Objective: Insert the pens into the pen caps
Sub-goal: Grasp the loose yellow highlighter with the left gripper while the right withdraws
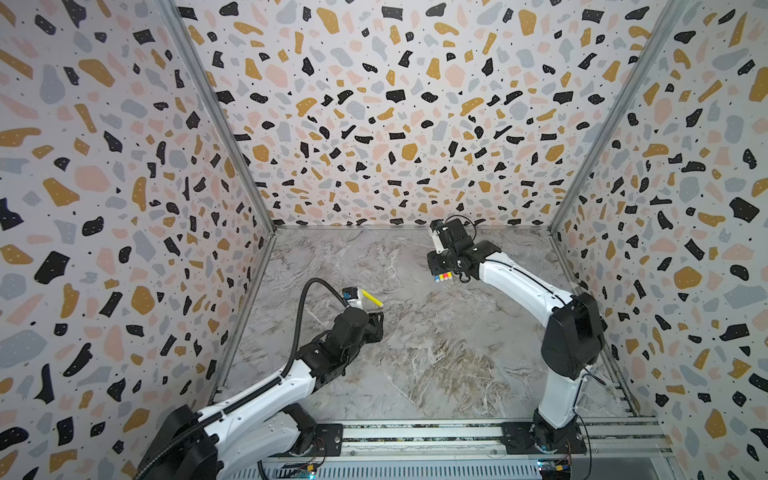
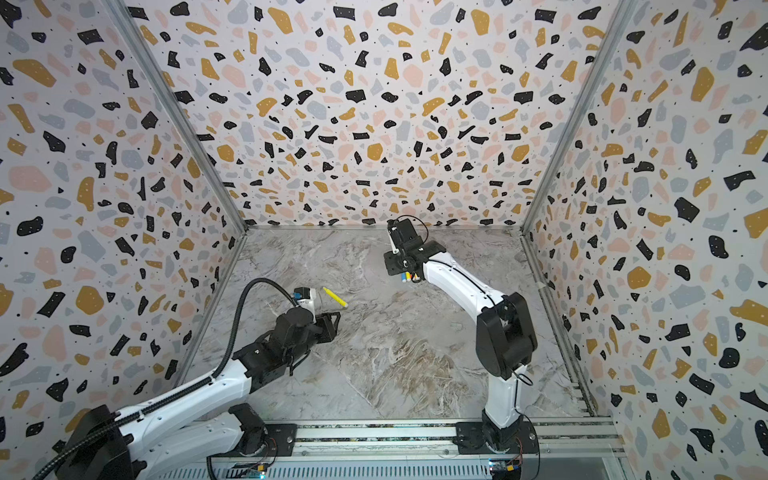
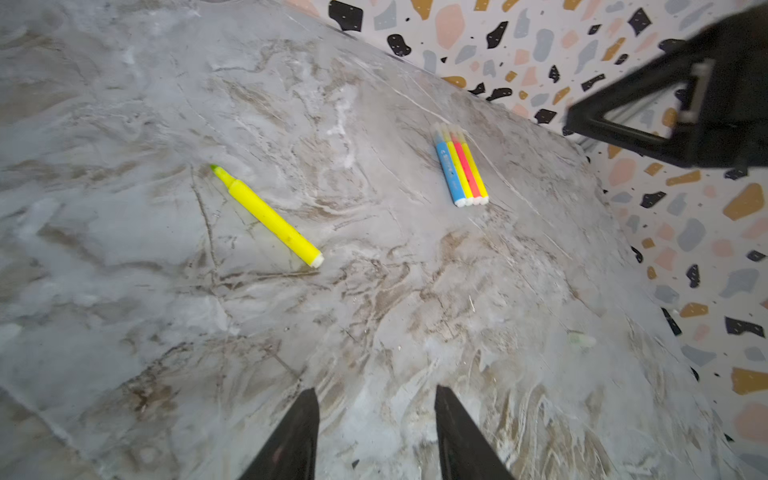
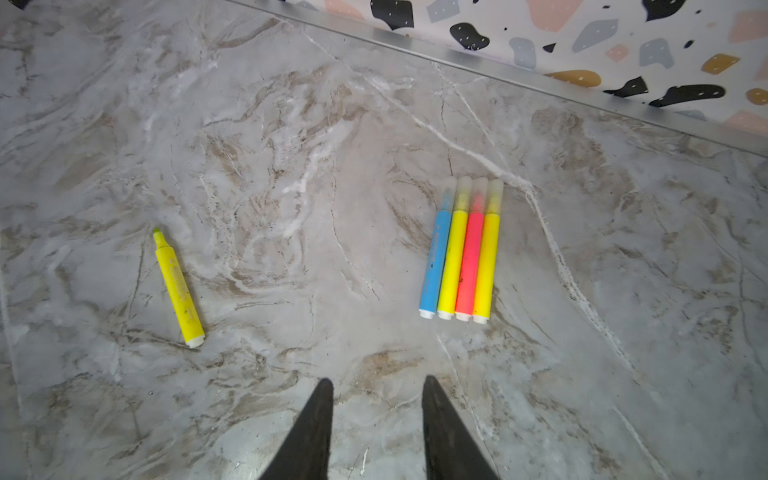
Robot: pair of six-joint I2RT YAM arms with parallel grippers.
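Enclosure: terrazzo-print walls (image 1: 374, 104) on three sides of a grey marble-look table (image 1: 415, 353). Left arm (image 1: 257, 395) reaches in low from the near left corner, and the right arm (image 1: 519, 286) reaches towards the back wall. Left gripper (image 3: 376, 390): its own wrist view shows the jaws apart above bare table with nothing between them. Right gripper (image 4: 378, 380): likewise parted and empty. Pens, row of four (image 4: 459, 257): blue, yellow, pink-red and yellow lie side by side and touching, near the back right of the table. The right wrist view shows them whole, each with a translucent cap (image 4: 473, 193). In both top views the right gripper covers all but their butt ends (image 1: 442, 276). Pen, lone yellow (image 4: 178, 289): it lies flat with its tip bare, well apart from the row and just beside the left gripper in a top view (image 2: 335, 297). Pale greenish smudge (image 3: 582, 340): seen in the left wrist view only; possibly a loose cap, but too blurred to tell.
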